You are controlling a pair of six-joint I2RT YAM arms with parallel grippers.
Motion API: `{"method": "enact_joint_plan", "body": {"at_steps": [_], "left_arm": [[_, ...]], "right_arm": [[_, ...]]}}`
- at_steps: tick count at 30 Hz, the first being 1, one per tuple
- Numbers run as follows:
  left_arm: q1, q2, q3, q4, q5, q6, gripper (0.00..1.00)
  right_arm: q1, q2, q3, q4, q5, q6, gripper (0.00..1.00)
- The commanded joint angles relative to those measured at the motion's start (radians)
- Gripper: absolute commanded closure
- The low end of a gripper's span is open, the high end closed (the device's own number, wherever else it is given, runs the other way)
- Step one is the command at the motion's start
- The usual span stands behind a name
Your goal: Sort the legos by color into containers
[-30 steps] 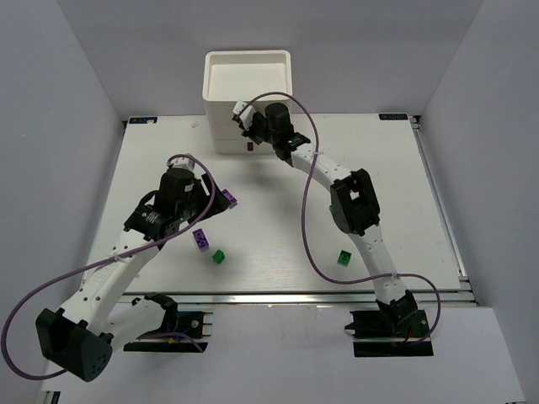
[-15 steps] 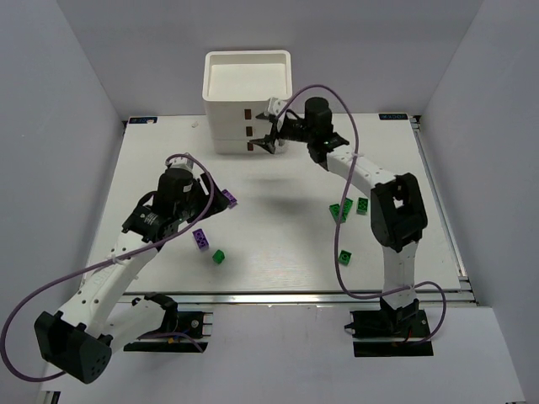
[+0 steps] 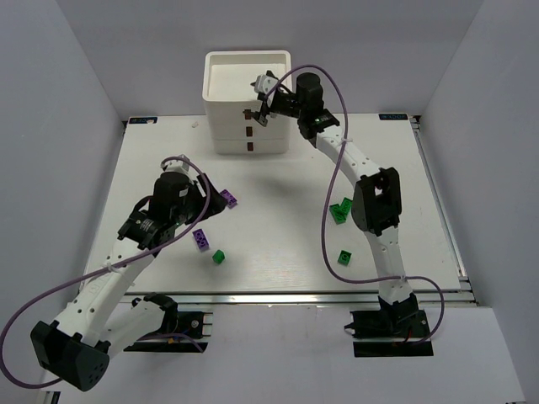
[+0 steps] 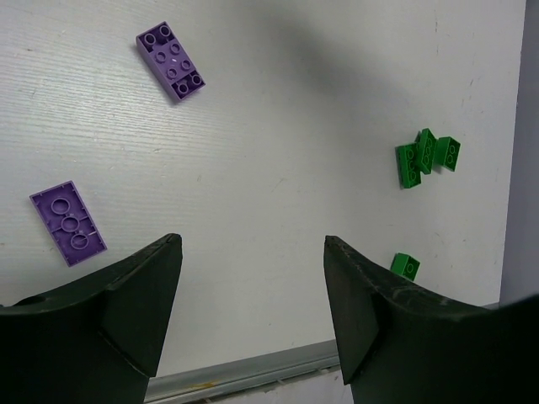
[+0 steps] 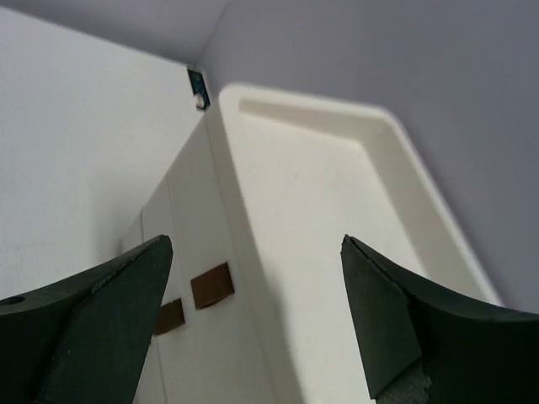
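The white stacked drawer unit (image 3: 236, 126) stands at the table's back, its drawers pushed in, with brown handles (image 5: 212, 285) on the front. My right gripper (image 3: 262, 100) hovers open over the front right rim of its top tray (image 5: 337, 210), nothing between the fingers. My left gripper (image 3: 210, 206) is open and empty above the table. Close by lie two purple legos (image 4: 171, 61) (image 4: 68, 222), seen from above as one purple lego (image 3: 228, 199) beside the fingers and another purple lego (image 3: 201, 239) nearer. A green lego (image 3: 218, 257) lies close to them.
A cluster of green legos (image 3: 341, 209) (image 4: 427, 156) and a single green lego (image 3: 344, 257) (image 4: 405, 266) lie beside my right arm's forearm. The table's metal front rail (image 4: 244, 374) runs just below my left fingers. Grey walls close in the sides and back.
My right gripper opened at the drawer fronts, then rose to the top tray's front rim. The right arm's swing uncovered the green cluster. My left arm barely shifted.
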Motion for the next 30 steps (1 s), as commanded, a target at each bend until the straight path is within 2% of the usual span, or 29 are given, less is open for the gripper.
{"method": "enact_joint_plan", "body": {"at_steps": [1, 5, 9, 12, 15, 16, 18, 19, 21, 27, 30], "left_arm": [[0.003, -0.032, -0.002, -0.009, -0.029, -0.003, 0.22], [0.003, -0.04, -0.005, -0.018, -0.033, -0.003, 0.21], [0.003, -0.034, -0.004, -0.015, -0.033, -0.002, 0.21], [0.003, -0.023, 0.004, -0.013, -0.032, 0.003, 0.21], [0.003, -0.019, 0.005, -0.012, -0.033, 0.005, 0.21], [0.003, -0.02, 0.004, -0.009, -0.035, 0.005, 0.21], [0.003, -0.022, -0.001, -0.006, -0.033, 0.005, 0.21], [0.003, -0.022, -0.002, -0.004, -0.033, 0.002, 0.21], [0.003, -0.02, -0.004, -0.003, -0.032, 0.001, 0.21], [0.003, -0.019, -0.005, 0.008, -0.032, 0.001, 0.21], [0.003, -0.019, -0.008, 0.013, -0.03, 0.001, 0.21]], "right_arm": [[-0.011, 0.043, 0.061, -0.084, 0.02, -0.085, 0.14], [-0.014, 0.053, 0.03, -0.078, 0.056, -0.131, 0.16], [-0.017, 0.086, 0.053, -0.078, 0.154, -0.14, 0.17], [-0.017, 0.07, 0.04, -0.104, 0.137, -0.187, 0.21], [-0.026, 0.042, -0.002, -0.147, 0.099, -0.256, 0.36], [-0.029, 0.04, 0.001, -0.191, 0.088, -0.278, 0.46], [-0.037, 0.037, 0.013, -0.248, 0.067, -0.339, 0.56], [-0.043, 0.037, 0.021, -0.289, 0.062, -0.353, 0.7], [-0.057, 0.034, 0.032, -0.317, 0.053, -0.384, 0.82], [-0.091, 0.001, 0.03, -0.412, 0.027, -0.462, 0.82], [-0.121, -0.029, 0.02, -0.472, -0.028, -0.508, 0.86]]}}
